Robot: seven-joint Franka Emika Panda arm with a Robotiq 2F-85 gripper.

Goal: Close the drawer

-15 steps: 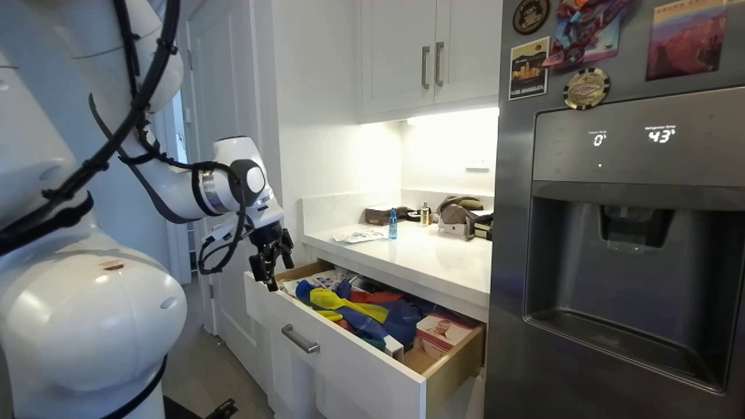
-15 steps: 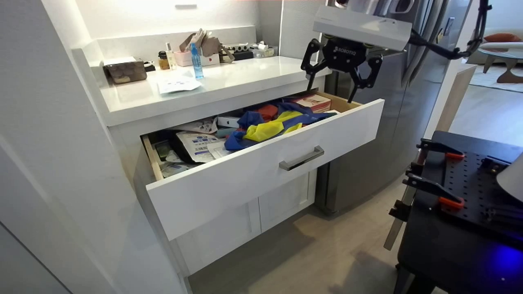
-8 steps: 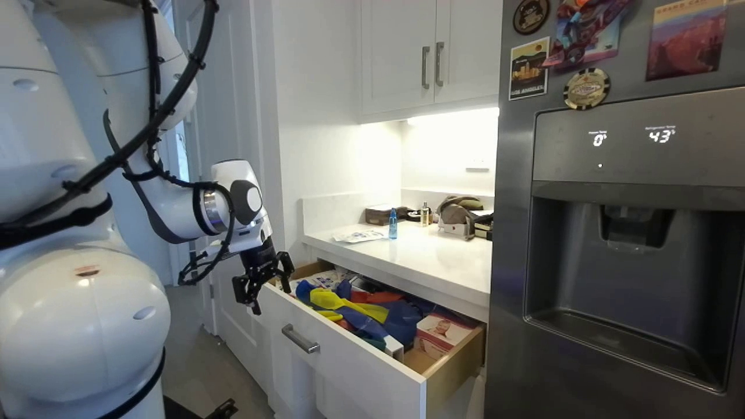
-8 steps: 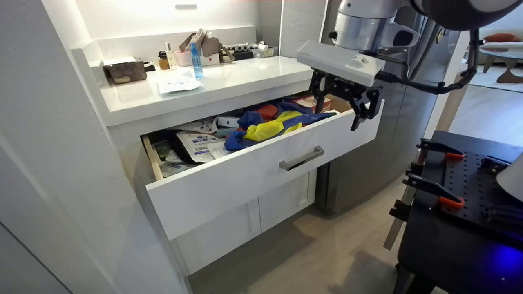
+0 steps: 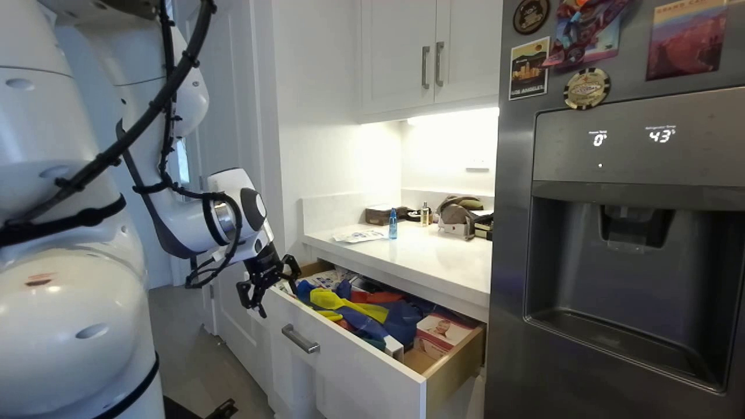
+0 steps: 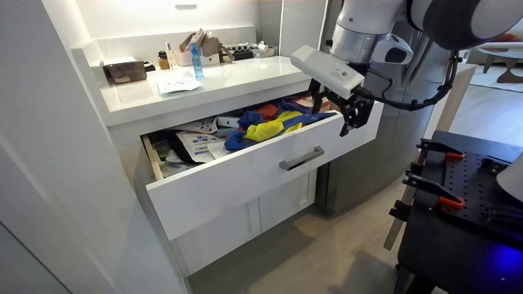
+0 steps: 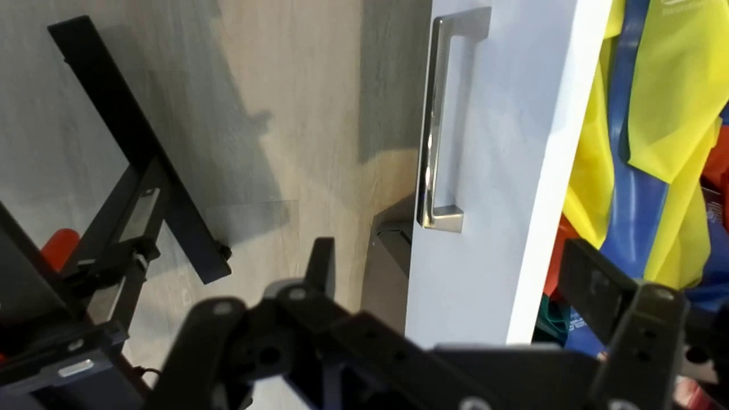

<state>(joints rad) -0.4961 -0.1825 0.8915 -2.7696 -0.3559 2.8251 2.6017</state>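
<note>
White drawer (image 6: 245, 176): It is standing pulled out beneath the white bench (image 6: 245, 75), its light wooden sides (image 5: 457, 369) and its contents showing in both exterior views.
Pincer (image 6: 330, 121): You are holding it released, its fingers (image 7: 323, 267) standing wide apart and pointing down at a tilt.
Front edge: In the wrist view one finger is showing on the outer side of the drawer's front panel (image 7: 495, 142), and the other is hanging over the contents; you are not able to tell whether either is touching the panel.
Metal handle (image 7: 431, 125): It is sitting on the panel, apart from both fingers in the wrist view.
Arm (image 5: 183, 224): In an exterior view its white links are standing bent above the pincer, a black cable (image 5: 157, 105) running alongside.
Contents: Yellow material (image 6: 265, 130) and blue material (image 6: 235, 141) are lying bunched together, a red-and-white box (image 5: 442, 337) is resting toward the fridge (image 5: 512, 262) end, and flat packets (image 6: 200, 145) are lying at the opposite end.
Bench top: A blue bottle (image 6: 196, 63) is standing, a white packet (image 6: 177, 85) is lying near it, and a brown pouch (image 6: 126, 72) is sitting by the side ledge (image 6: 90, 55).
Lower doors (image 6: 288, 200): They are sitting closed below the drawer.
</note>
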